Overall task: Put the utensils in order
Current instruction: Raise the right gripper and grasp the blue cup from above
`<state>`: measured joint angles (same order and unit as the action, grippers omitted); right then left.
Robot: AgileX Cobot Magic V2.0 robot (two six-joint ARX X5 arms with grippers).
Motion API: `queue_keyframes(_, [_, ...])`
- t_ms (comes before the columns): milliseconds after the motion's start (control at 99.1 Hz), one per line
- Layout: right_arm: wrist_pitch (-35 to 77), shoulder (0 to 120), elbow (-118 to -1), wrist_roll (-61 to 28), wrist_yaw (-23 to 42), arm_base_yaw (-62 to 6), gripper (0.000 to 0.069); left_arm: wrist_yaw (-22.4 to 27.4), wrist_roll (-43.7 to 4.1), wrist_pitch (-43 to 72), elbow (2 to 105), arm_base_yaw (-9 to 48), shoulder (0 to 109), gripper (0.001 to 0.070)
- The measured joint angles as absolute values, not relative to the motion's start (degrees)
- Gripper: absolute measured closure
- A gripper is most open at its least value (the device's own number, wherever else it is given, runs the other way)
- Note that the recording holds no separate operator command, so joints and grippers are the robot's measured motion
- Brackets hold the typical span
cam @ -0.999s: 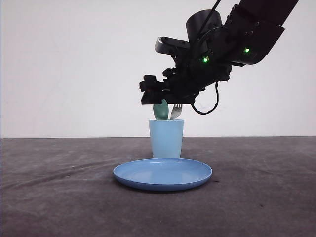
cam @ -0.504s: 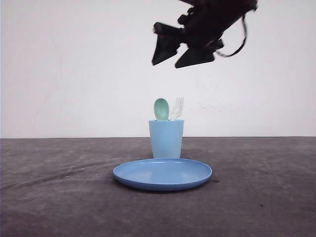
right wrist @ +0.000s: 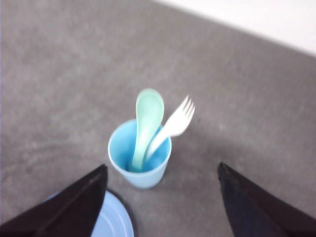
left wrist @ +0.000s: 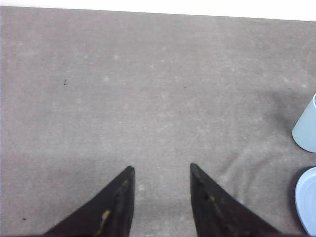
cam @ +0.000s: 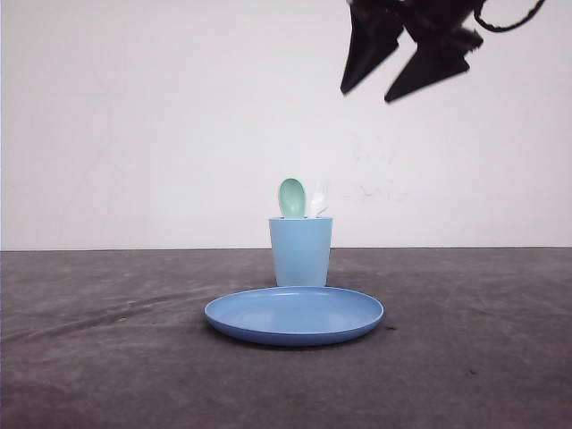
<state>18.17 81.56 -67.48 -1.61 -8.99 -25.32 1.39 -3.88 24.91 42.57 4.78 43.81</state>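
I see my mint-green spoon (cam: 291,197) and small white fork (cam: 318,199) standing side by side, heads up, handles down inside the light blue cup (cam: 301,251).

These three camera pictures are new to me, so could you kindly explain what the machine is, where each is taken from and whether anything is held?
It is a robot with two arms, each ending in a two-fingered gripper. The front view looks across a grey table: a light blue cup stands behind a round blue plate, and in the cup stand a mint-green spoon and a white fork. The right gripper hangs open high above them, holding nothing. The right wrist view looks down from that arm into the cup. The left wrist view shows the left gripper, open and empty, over bare table.
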Motion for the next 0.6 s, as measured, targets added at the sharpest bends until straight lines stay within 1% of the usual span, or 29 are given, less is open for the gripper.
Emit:
queue_keyframes(121, [16.1, 81.6, -64.0, -1.0, -9.0, -25.4, 0.0067, 1.4, -3.9, 24.9, 42.6, 4.8, 43.8, 0.0515])
queue_keyframes(182, [14.8, 81.6, -62.0, -0.7, -9.0, -25.4, 0.001, 1.4, -3.9, 24.9, 42.6, 4.8, 43.8, 0.0515])
queue_keyframes(444, [5.1, 81.9, -51.2, 2.0, -9.0, -25.4, 0.0009, 1.4, -3.9, 25.1, 42.6, 4.8, 43.8, 0.0515])
queue_keyframes(595, [1.2, 85.3, -49.6, 3.5, -9.0, -25.4, 0.0009, 1.4, -3.9, 25.2, 42.6, 4.8, 43.8, 0.0515])
